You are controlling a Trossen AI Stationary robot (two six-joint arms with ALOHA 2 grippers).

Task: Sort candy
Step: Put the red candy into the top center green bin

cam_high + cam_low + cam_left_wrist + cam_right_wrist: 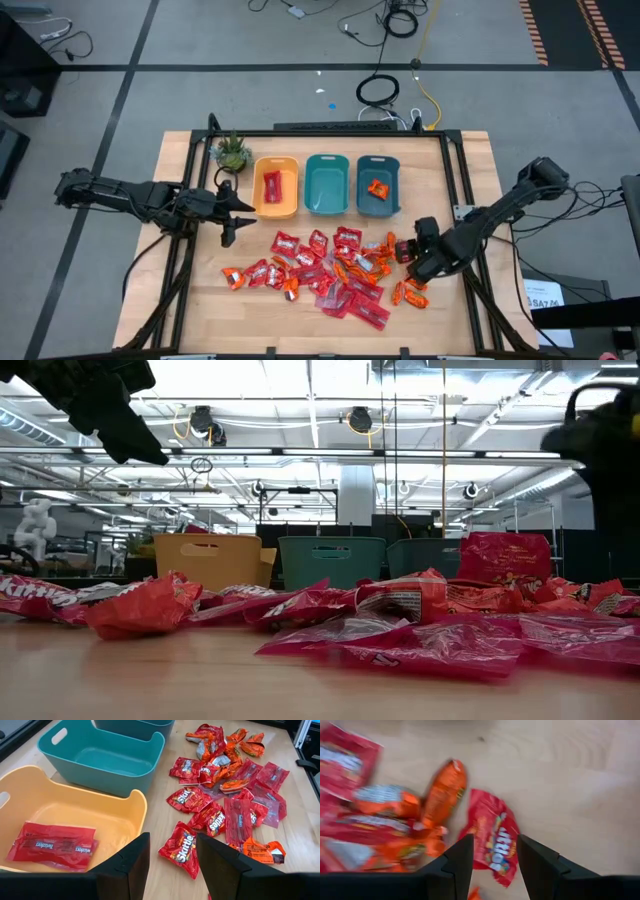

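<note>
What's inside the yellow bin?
The yellow bin holds long flat red packets, at least two, one lying partly on top of the other. The rest of its floor looks bare. The corner nearest the left hand is hidden behind its dark fingers.

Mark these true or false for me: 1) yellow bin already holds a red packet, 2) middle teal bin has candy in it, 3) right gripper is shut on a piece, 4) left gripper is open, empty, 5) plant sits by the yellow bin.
1) True: a long red packet lies in the yellow bin.
2) False: the middle teal bin is empty; orange pieces lie in the far-right bin.
3) False: the right gripper is open above the pile, holding nothing.
4) True: the left gripper is open and empty.
5) True: the plant stands beside it.
</note>
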